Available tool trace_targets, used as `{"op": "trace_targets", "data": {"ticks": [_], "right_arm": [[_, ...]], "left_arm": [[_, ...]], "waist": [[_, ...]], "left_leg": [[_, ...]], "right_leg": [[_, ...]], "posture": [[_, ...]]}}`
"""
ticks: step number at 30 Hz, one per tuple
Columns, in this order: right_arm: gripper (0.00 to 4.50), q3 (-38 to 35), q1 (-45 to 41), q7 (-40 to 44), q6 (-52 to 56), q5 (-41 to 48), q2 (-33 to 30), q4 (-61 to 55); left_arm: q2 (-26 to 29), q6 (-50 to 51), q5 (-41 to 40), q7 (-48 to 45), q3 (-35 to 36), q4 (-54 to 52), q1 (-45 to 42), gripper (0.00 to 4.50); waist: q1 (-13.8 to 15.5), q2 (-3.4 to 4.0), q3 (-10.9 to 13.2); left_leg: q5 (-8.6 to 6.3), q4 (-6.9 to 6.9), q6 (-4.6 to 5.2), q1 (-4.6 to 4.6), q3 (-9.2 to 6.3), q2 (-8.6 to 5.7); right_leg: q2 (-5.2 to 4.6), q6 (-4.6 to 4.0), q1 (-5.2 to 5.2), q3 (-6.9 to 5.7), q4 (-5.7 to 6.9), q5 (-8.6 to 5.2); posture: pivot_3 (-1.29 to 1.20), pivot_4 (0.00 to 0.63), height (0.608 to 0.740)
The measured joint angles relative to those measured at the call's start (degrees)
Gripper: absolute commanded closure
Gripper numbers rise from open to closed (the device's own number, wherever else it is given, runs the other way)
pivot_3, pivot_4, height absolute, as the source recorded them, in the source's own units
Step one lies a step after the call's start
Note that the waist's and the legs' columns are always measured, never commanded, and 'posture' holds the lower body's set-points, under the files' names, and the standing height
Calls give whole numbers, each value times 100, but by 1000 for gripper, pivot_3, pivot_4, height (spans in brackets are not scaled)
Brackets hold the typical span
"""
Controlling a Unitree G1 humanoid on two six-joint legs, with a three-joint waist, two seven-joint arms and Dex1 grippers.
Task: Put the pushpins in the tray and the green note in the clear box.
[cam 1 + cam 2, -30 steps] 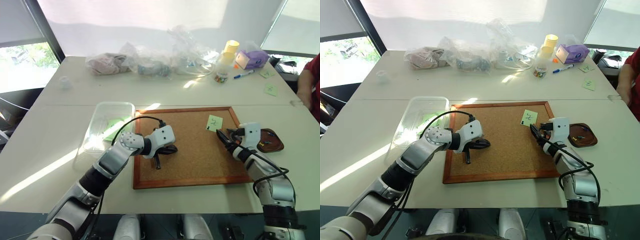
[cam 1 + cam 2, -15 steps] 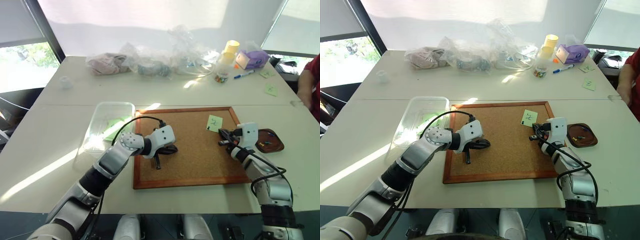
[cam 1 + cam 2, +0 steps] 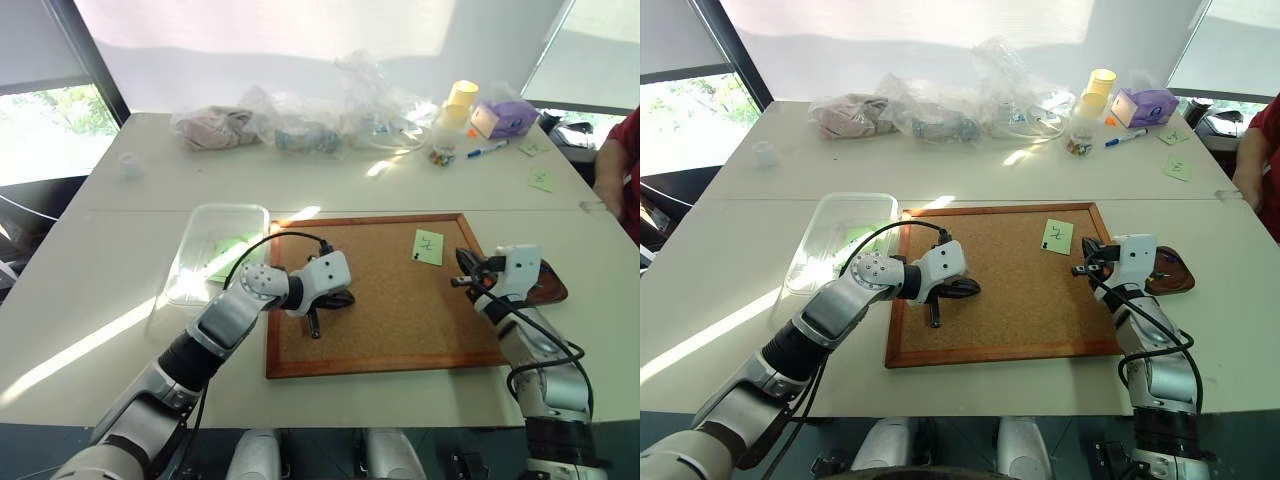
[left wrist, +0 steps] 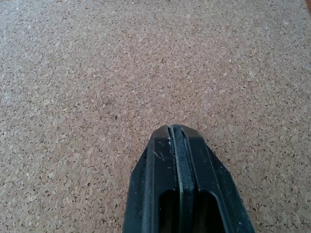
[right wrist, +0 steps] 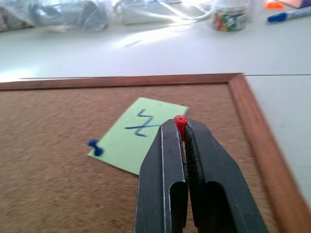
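**Pinching a red pin, tray next**

Fingers of my right gripper (image 5: 181, 130) are clamping a red pushpin (image 5: 180, 120) between their tips, while my left gripper (image 4: 176, 133) is resting pressed together and empty over the cork board (image 3: 385, 330).

Largest first: the white table (image 3: 120, 330) is carrying everything, with crumpled clear bags (image 3: 300, 125) lining its far edge under a bright window. On it the cork board is lying between the clear box (image 3: 215, 250) on my left and the dark brown tray (image 3: 548, 285) on my right. The green note (image 3: 428, 246) is sitting on the board's far right part, a blue pushpin (image 5: 95, 147) at its corner.

I am judging this the pin-carrying step: next I am needing to swing right over the tray, just beside my right gripper, and let go. The blue pin is looking like the next one, before the note can go.
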Motion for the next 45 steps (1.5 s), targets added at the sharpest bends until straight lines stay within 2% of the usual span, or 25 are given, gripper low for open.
{"op": "trace_targets", "data": {"ticks": [5,8,14,18,24,25,26,29,30,31,33,41,45], "right_arm": [[4459,-21,18,-57,24,2,13,-4],[4459,-565,180,-280,68,230,-1,-253],[4459,-1491,621,-485,648,475,-512,-525],[4459,-1597,590,-318,1091,606,-783,-184],[4459,-1501,164,19,1105,566,-995,618],[3861,-1479,84,68,1065,538,-1015,726],[3546,-1466,34,94,1047,521,-1025,794],[2117,-1440,-132,142,964,432,-1061,1062],[1448,-1439,-153,140,936,393,-1085,1131],[1099,-1440,-174,142,907,354,-1115,1207],[92,-1445,-180,141,886,316,-1132,1253],[92,-1469,-178,165,688,305,-1130,1271],[92,-1492,-141,236,457,364,-1126,746]], "left_arm": [[-1,11,4,-6,-4,0,-25,4500],[-13,24,4,-3,-7,-21,-38,4500],[5,42,5,-32,6,-45,1,4500],[-13,10,11,-66,3,26,-38,4500],[-54,-56,21,-91,-17,98,-76,4500],[-56,-76,21,-100,-21,116,-78,4500],[-61,-82,21,-102,-24,120,-83,4500],[-60,-94,21,-103,-24,125,-83,4500],[-60,-95,21,-103,-25,125,-83,4500],[-60,-95,21,-104,-24,125,-82,4500],[-58,-94,21,-104,-20,125,-78,4500],[-59,-94,21,-102,-14,125,-72,4500],[-57,-95,20,-99,10,114,-41,4500]], "waist": [[4,0,0],[18,1,1],[-3,1,0],[0,1,0],[12,1,1],[15,1,1],[18,0,2],[19,0,2],[18,0,2],[18,0,2],[17,1,1],[17,1,1],[17,3,0]], "left_leg": [[0,0,0,-1,0,-1],[0,-1,0,-4,0,0],[-1,-2,0,-3,0,-1],[-1,-1,0,-2,0,-2],[-1,-1,2,-2,1,-10],[-2,-1,3,-3,0,-9],[-2,-1,3,-4,0,-9],[-2,-1,3,-4,0,-9],[-2,-1,3,-4,1,-10],[-2,-1,3,-4,1,-9],[-2,-1,3,-4,1,-9],[-2,-1,3,-4,1,-9],[-2,-2,3,-4,1,-9]], "right_leg": [[-2,0,0,1,0,0],[-3,0,-3,1,-1,0],[-17,-1,-2,1,-1,0],[-17,-1,-2,1,-2,0],[-13,-1,-2,1,-3,-1],[-12,-1,-2,0,-3,-1],[-11,-1,-2,0,-4,-1],[-11,0,-1,0,-5,0],[-11,0,-1,0,-5,0],[-11,0,-1,0,-5,0],[-11,0,-1,1,-5,0],[-11,0,-1,0,-5,0],[-10,0,-1,0,-4,0]], "posture": [[0,150,737],[0,150,737],[0,150,737],[0,150,737],[0,150,737],[0,150,737],[0,150,737],[0,150,737],[0,150,737],[0,150,737],[0,150,737],[0,150,737],[0,150,737]]}}
